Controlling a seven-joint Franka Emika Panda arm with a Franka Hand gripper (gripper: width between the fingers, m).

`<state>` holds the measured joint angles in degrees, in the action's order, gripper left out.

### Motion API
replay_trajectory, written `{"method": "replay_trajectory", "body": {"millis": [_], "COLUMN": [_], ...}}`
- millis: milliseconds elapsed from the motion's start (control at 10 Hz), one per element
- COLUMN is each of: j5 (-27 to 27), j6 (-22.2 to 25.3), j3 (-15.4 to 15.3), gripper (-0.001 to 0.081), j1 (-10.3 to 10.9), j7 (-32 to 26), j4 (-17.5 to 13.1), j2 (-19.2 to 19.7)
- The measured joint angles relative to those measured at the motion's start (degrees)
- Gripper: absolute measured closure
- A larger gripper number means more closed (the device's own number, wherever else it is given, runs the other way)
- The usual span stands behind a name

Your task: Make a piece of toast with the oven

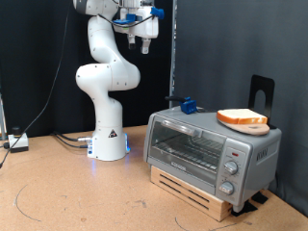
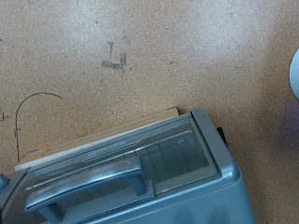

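Note:
The silver-grey toaster oven (image 1: 207, 144) stands on a wooden slatted base at the exterior view's lower right, its glass door closed. A round tan wooden plate (image 1: 256, 126) rests on the oven's top and carries the piece of toast (image 1: 241, 116), a flat slice with a golden-brown crust. My gripper (image 1: 144, 40) is high up at the exterior view's top, well above and to the left of the oven, touching nothing. In the wrist view I look down on the oven (image 2: 201, 168) and its door handle (image 2: 89, 187). The fingers, plate and toast do not show there.
The arm's white base (image 1: 108, 144) stands left of the oven. A blue object (image 1: 188, 105) and a black upright piece (image 1: 262, 91) sit on top of the oven, at its back. The wooden base (image 1: 197, 188) sticks out under the oven's front. Cables lie at the table's left edge (image 1: 14, 142).

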<state>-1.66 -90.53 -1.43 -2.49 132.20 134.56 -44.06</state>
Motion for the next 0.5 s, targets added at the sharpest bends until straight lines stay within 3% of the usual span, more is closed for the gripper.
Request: {"method": "replay_trajectory", "body": {"millis": [100,400,500], "j5": [0.0,1.92,3.31], "j6": [0.01,-1.34,-2.76], "j3": [-0.13,-0.48,-0.44], "gripper": [-0.0003,-0.0003,-0.0003], "j1": [0.73,5.52,6.05], "j7": [-4.44,-20.74,-25.43], "j4": [0.0,0.93,1.96], "j2": [0.04,-0.41,-0.72]}}
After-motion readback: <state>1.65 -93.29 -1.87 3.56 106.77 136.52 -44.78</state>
